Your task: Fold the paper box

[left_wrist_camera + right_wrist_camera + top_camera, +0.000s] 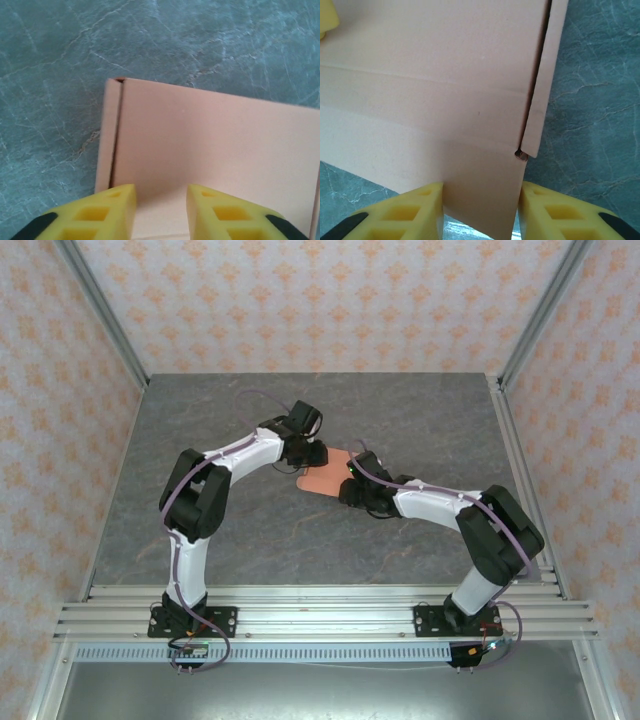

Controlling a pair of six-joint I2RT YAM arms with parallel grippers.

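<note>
Paper box (325, 481): salmon-orange card, partly folded, lying mid-table between both arms.

Top external: left gripper (316, 454) at the box's far-left edge, right gripper (351, 476) at its near-right edge. Grey marbled table (430, 430); floral-papered walls (330, 300); aluminium rails (320, 608) along the near edge.

Left wrist: fingers apart above the main panel (215, 145); narrow side flap (106, 135) turned in at left.

Right wrist: fingers apart, card corner (485, 200) between them, not evidently pinched.

Handling: probably pin the panel with one gripper and lift flaps along scored creases with the other.
</note>
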